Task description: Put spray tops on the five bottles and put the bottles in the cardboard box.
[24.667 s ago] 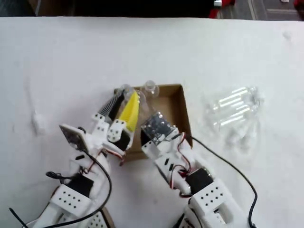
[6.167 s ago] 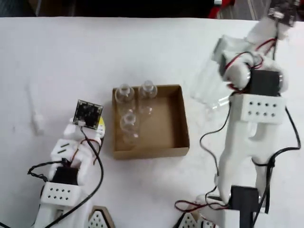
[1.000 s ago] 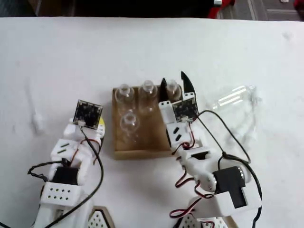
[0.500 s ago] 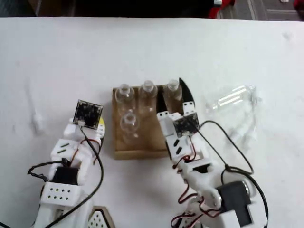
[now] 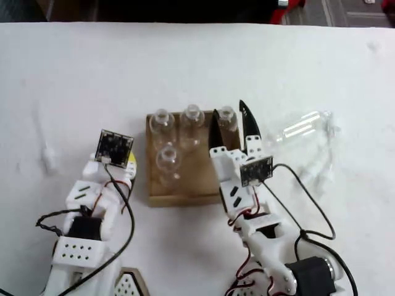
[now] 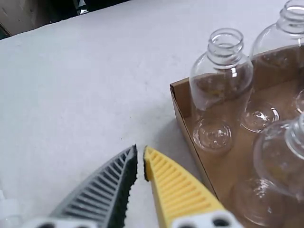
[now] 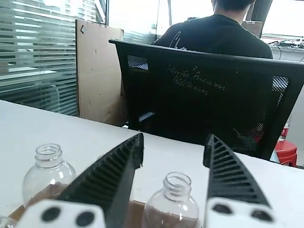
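Observation:
The cardboard box (image 5: 232, 139) lies mid-table and holds several clear bottles with open necks. One bottle (image 5: 226, 117) stands in its far right corner, between the black fingers of my right gripper (image 5: 228, 111), which is open around it without touching. The right wrist view has that bottle (image 7: 174, 197) below the right gripper (image 7: 175, 140) and a second bottle (image 7: 48, 167) beside it. My left gripper (image 6: 140, 154) is shut with nothing in it, low over the table just outside the box's corner (image 6: 176, 90). The left arm (image 5: 102, 179) sits left of the box.
A crumpled clear plastic bag (image 5: 305, 145) with clear parts inside lies right of the box. A small white piece (image 5: 47, 155) rests on the cloth at far left. Behind the table stands a black mesh chair (image 7: 209, 95).
My right gripper has spread its fingers wider and drawn back a little toward the near side, with the bottle left standing in the box's far right corner. The left arm is unmoved.

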{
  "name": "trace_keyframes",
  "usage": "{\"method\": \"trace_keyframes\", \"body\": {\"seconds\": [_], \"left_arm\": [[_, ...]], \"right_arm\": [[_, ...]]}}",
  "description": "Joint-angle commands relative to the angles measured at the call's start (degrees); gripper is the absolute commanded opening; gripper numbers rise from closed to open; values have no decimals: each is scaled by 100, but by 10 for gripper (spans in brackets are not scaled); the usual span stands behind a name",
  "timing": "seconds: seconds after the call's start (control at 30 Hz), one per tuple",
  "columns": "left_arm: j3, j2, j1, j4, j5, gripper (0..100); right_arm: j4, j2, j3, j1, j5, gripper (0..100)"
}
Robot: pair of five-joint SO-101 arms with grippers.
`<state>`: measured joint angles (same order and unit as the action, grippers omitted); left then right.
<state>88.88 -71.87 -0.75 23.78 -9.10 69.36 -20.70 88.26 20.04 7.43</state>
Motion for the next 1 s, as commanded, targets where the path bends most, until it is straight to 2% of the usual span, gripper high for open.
{"method": "trace_keyframes", "body": {"seconds": [0.0, 0.1, 0.17, 0.23, 0.3, 0.47, 0.57, 0.67, 0.8, 0.97], "left_arm": [[-35, 13, 66, -149, -70, 32], [-35, 13, 66, -149, -70, 32], [-35, 13, 66, -149, -70, 32], [-35, 13, 66, -158, -70, 32], [-35, 13, 66, -158, -70, 32], [-35, 13, 66, -158, -79, 32], [-35, 22, 66, -158, -79, 32], [-35, 22, 66, -158, -79, 32], [-35, 22, 66, -158, -79, 32], [-35, 22, 66, -158, -79, 32]], "right_arm": [[497, -277, 132, -75, -53, 180], [1024, -664, 387, -338, -62, 180], [998, -980, 396, -699, -176, 180], [620, -1297, 281, -1130, -826, 176], [-145, -1534, 0, -1648, -1644, 154], [-2870, -1692, -1248, -2932, -3446, 104], [-4286, -1437, -1969, -3231, -4141, 126], [-5103, -1033, -2505, -3099, -4193, 171], [-5543, -382, -3033, -2897, -4193, 232], [-6624, 585, -4229, -3231, -4193, 240]]}}
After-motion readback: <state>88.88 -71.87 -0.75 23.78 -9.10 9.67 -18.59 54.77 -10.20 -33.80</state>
